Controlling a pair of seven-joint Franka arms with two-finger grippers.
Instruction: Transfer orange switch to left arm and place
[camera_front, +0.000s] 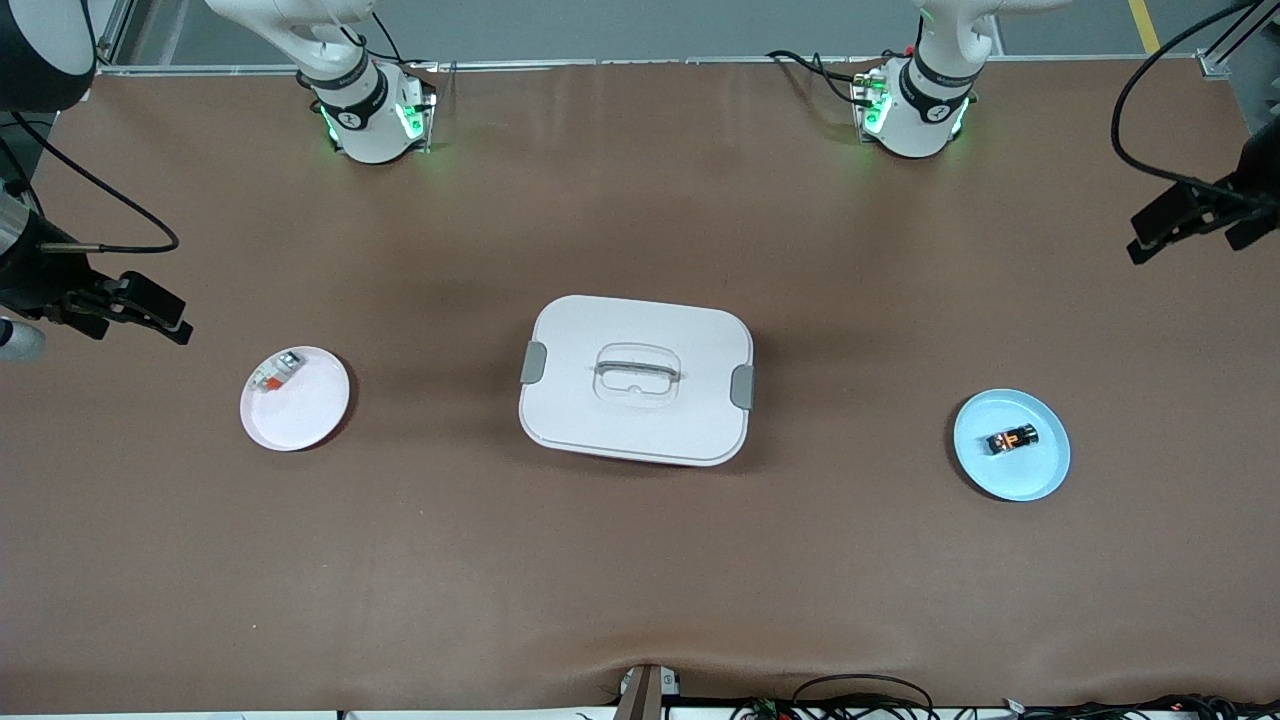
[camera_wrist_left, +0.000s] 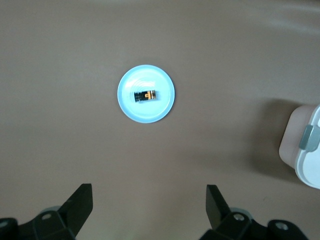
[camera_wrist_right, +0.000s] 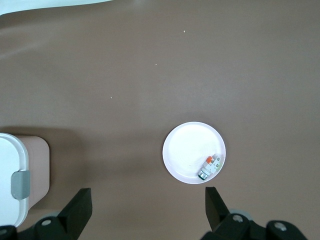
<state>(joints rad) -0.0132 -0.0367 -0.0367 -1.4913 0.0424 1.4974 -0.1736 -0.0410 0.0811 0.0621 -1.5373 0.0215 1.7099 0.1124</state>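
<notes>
A battery, a tiny black part with orange markings, lies on a blue plate (camera_front: 1040, 480) toward the left arm's end of the table. In the left wrist view the battery (camera_wrist_left: 145, 95) lies on the plate (camera_wrist_left: 131, 111). My left gripper (camera_wrist_left: 149, 200) is open and empty, high over bare table beside that plate; it also shows in the front view (camera_front: 1160, 225). My right gripper (camera_wrist_right: 148, 200) is open and empty, high over the table at the right arm's end (camera_front: 160, 310). The white box (camera_front: 636, 420) stands shut in the middle of the table between the plates.
A pink plate (camera_front: 300, 420) toward the right arm's end holds the orange switch, a small white-grey part with a red-orange end (camera_front: 274, 372); the right wrist view shows the plate (camera_wrist_right: 185, 150) and the part (camera_wrist_right: 210, 166). The box's edge shows in both wrist views (camera_wrist_left: 307, 165) (camera_wrist_right: 12, 160). Cables lie along the table's near edge.
</notes>
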